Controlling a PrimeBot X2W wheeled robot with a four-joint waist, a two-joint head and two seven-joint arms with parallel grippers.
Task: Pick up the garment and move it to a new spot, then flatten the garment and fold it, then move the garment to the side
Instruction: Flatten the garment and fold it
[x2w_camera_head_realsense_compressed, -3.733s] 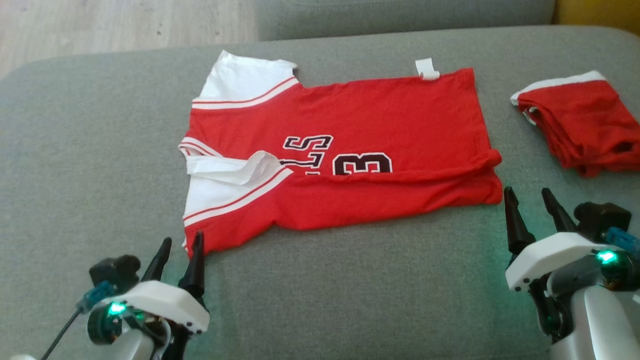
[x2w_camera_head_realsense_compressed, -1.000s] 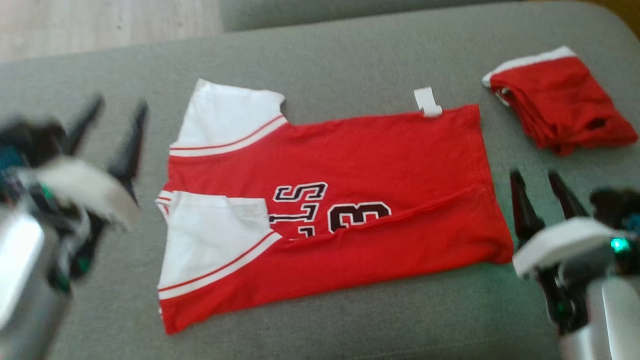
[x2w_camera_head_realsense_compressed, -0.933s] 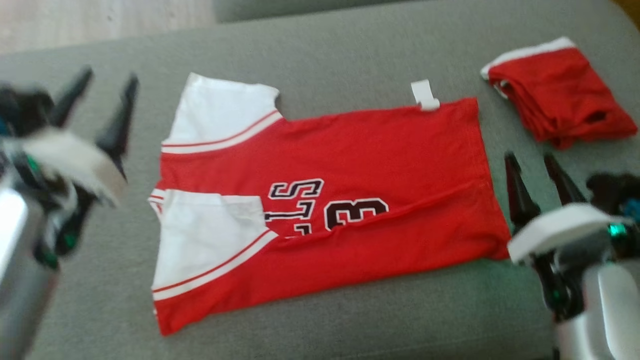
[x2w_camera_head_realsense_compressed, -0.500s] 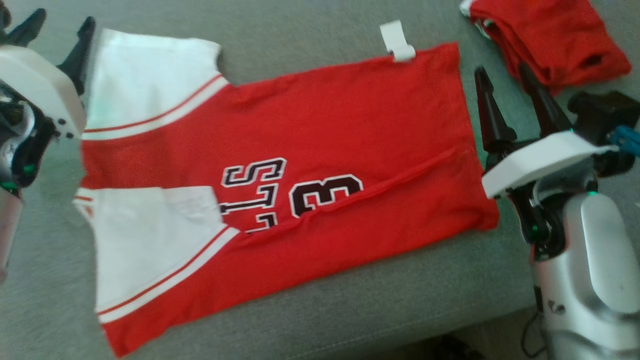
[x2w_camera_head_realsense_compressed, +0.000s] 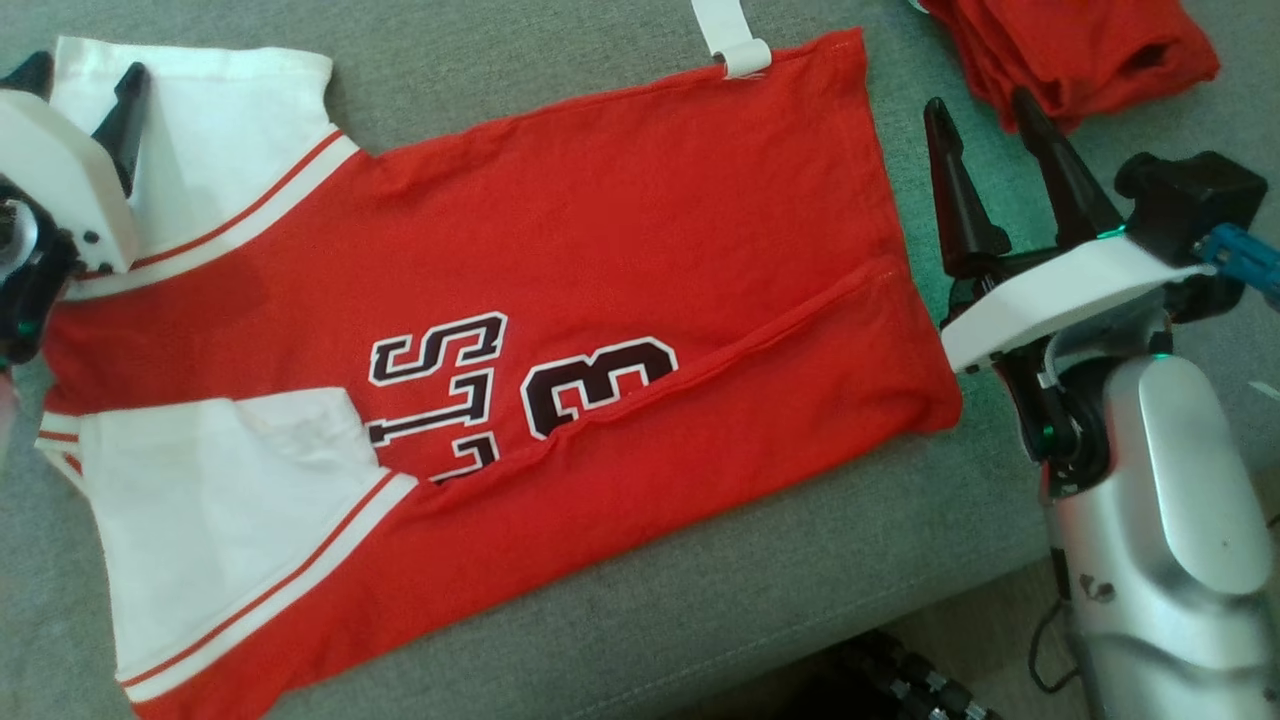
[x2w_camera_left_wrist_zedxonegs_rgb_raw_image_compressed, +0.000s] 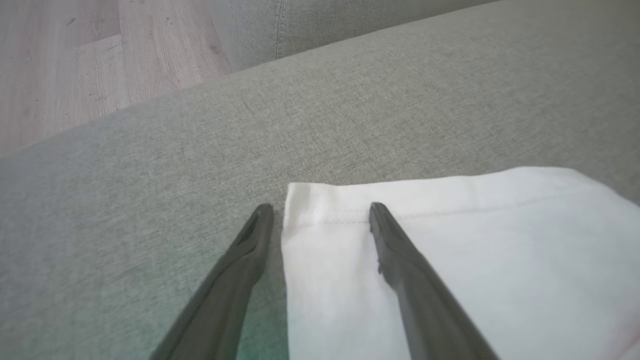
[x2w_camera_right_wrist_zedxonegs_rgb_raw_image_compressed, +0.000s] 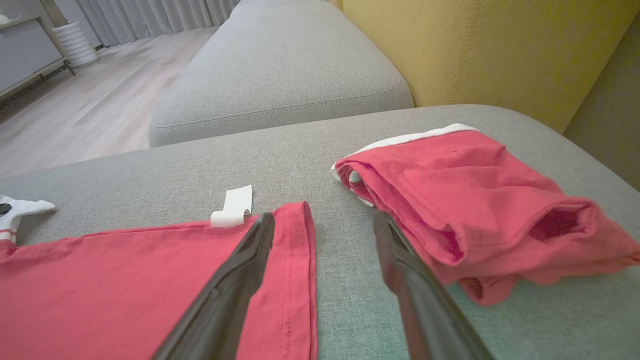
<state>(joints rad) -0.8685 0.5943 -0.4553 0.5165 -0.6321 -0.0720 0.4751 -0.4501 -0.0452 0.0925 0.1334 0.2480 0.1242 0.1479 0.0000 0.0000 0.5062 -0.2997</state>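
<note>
Grey sofa cushion (x2w_camera_head_realsense_compressed: 700, 580) with the red jersey (x2w_camera_head_realsense_compressed: 600, 230) lying flat on it, near edge folded up over part of the print, long axis running left-right across the robot's front. Left gripper (x2w_camera_head_realsense_compressed: 80, 75), jaws spread and empty, straddles the outer edge of the far white sleeve (x2w_camera_left_wrist_zedxonegs_rgb_raw_image_compressed: 450, 250): one finger over bare cushion, the other over cloth. Right gripper (x2w_camera_head_realsense_compressed: 978, 100), also spread and empty, sits at the far hem corner (x2w_camera_right_wrist_zedxonegs_rgb_raw_image_compressed: 300, 220) near the white tag (x2w_camera_right_wrist_zedxonegs_rgb_raw_image_compressed: 232, 205), one finger over the hem, the other over bare cushion short of the folded red pile (x2w_camera_right_wrist_zedxonegs_rgb_raw_image_compressed: 475, 200); each arm looks nearest its own far corner.
</note>
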